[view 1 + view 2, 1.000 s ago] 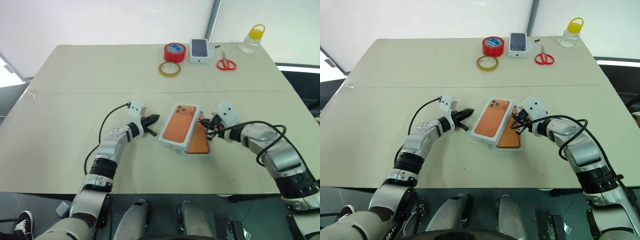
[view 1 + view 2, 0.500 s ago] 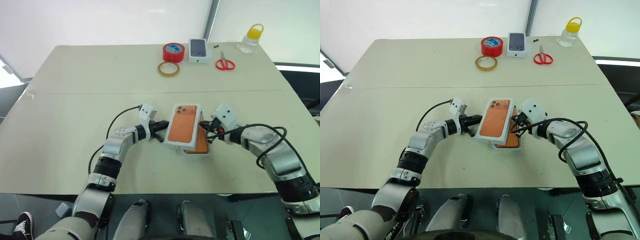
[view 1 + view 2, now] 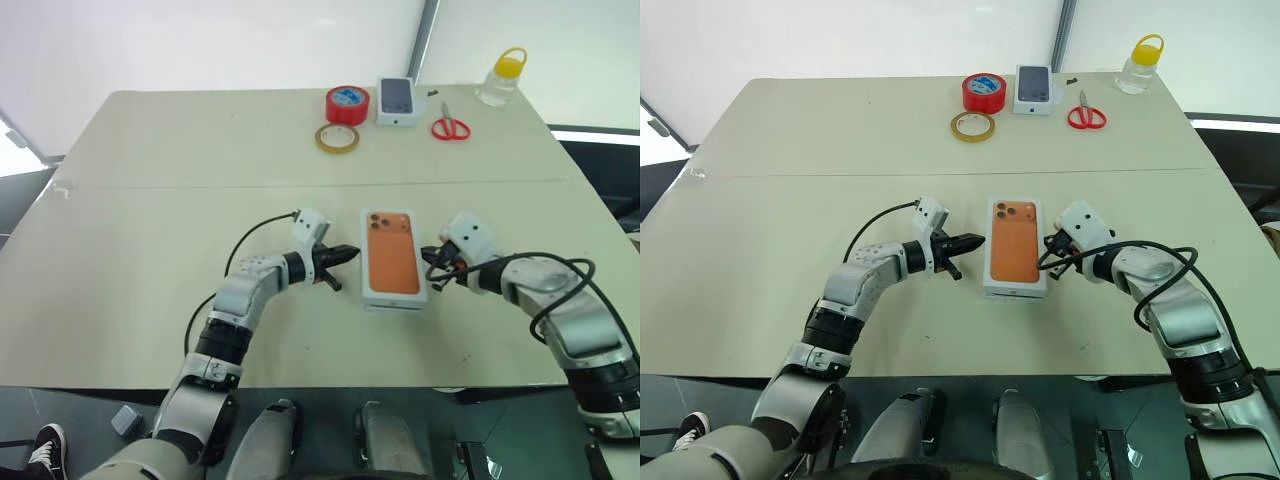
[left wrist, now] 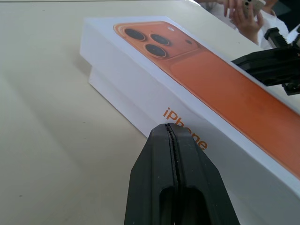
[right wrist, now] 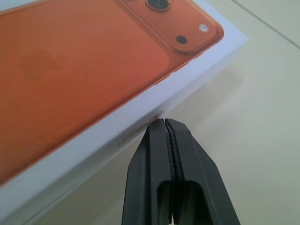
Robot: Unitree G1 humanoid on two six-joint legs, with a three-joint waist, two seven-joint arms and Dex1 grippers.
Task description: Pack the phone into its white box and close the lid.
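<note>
Since a second ago the lid (image 3: 392, 257) has squared over the white box (image 4: 108, 82), mid-table (image 3: 130, 250). Your left gripper (image 3: 343, 255) and right gripper (image 3: 1051, 243), both clenched empty, flank it. Press down evenly to seat it.

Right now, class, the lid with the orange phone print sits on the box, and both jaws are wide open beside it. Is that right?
Not quite. The lid does sit on the box, but the jaws of the left gripper and the right gripper are shut, as both wrist views show.
</note>
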